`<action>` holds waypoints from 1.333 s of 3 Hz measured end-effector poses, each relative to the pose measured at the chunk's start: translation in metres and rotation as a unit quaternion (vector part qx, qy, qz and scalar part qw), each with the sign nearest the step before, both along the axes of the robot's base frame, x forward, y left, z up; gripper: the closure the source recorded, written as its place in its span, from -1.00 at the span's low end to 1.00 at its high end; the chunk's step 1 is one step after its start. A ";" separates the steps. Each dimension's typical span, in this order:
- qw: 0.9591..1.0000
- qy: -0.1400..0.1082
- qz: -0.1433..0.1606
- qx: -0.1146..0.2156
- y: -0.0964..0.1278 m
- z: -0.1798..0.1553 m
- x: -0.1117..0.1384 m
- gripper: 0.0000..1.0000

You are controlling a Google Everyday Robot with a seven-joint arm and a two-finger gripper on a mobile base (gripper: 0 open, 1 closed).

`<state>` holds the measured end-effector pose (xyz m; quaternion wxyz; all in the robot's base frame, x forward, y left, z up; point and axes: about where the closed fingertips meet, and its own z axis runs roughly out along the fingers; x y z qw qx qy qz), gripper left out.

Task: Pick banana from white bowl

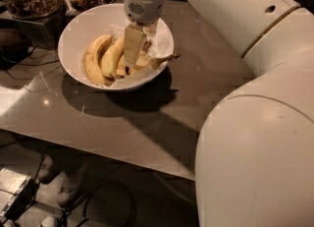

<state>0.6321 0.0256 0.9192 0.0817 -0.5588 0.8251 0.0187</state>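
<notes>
Inside wide glossy white bowl on grey counter | long curved yellow banana is located directly beneath claw, long axis left-right, stem pointed right | claw is open.

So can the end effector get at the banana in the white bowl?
Probably yes: the end effector is down inside the white bowl, right at the banana, nothing between them.
</notes>
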 end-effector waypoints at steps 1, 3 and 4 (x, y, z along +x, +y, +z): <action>1.000 0.019 -0.004 0.000 0.004 -0.014 0.001 -0.46; 0.999 0.047 -0.009 0.010 0.008 -0.037 0.013 -0.04; 0.998 0.052 -0.015 0.013 0.003 -0.039 0.014 0.31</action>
